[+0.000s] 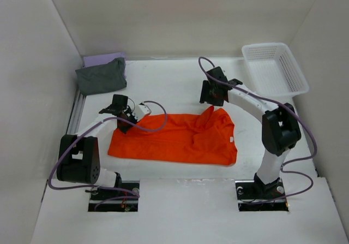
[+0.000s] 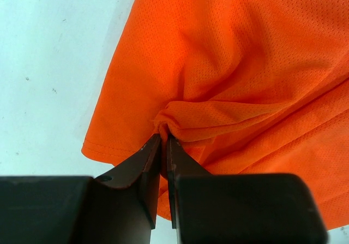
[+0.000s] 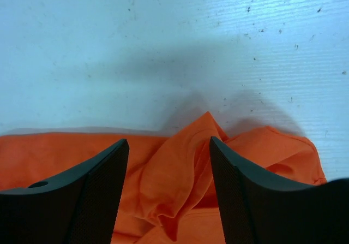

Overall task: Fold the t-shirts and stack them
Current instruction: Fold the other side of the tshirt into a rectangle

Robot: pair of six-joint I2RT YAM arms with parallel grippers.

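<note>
Found grey shirt [image 1: 101,76] atop lavender shirt [image 1: 104,57] (both folded). Caught orange shirt [image 1: 174,137] mid-fold, pinched by left gripper [image 2: 163,139], beneath spread right gripper [image 3: 168,140].

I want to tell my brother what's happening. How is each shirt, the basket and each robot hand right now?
Orange t-shirt: spread on the table, one bit bunched up.
Dark grey t-shirt: folded, lying on the lavender one.
Lavender t-shirt: mostly hidden under the grey one.
White basket: upright, looks empty.
Left gripper: shut on the orange t-shirt.
Right gripper: open, fingers either side of the bunched bit.
</note>
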